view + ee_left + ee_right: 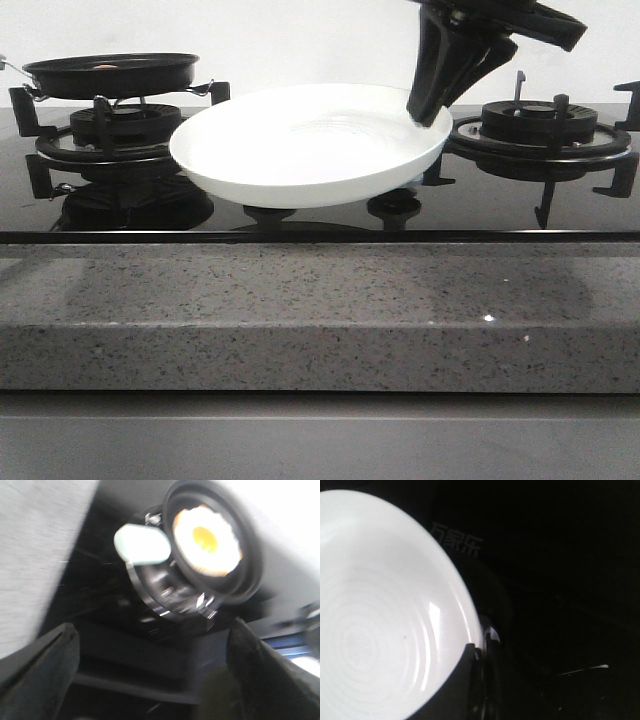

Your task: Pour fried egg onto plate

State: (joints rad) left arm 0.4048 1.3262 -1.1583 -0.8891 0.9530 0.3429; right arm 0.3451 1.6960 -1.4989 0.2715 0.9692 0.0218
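The white plate [300,145] hangs tilted over the middle of the black hob, and my right gripper [432,105] is shut on its right rim. In the right wrist view the plate [380,620] fills one side, with the gripper [477,655] pinching its edge. The fried egg [206,540], pale with a yellow-orange yolk, lies in the black frying pan [250,580], which has a pale handle [142,544]. That pan [110,75] sits on the far-left burner. My left gripper [155,680] is open, short of the pan, and out of the front view.
A second burner with black grates [540,125] stands at the right, under the right arm. The left burner's grate [110,125] carries the pan. A grey speckled stone counter edge [320,320] runs along the front of the glossy black hob.
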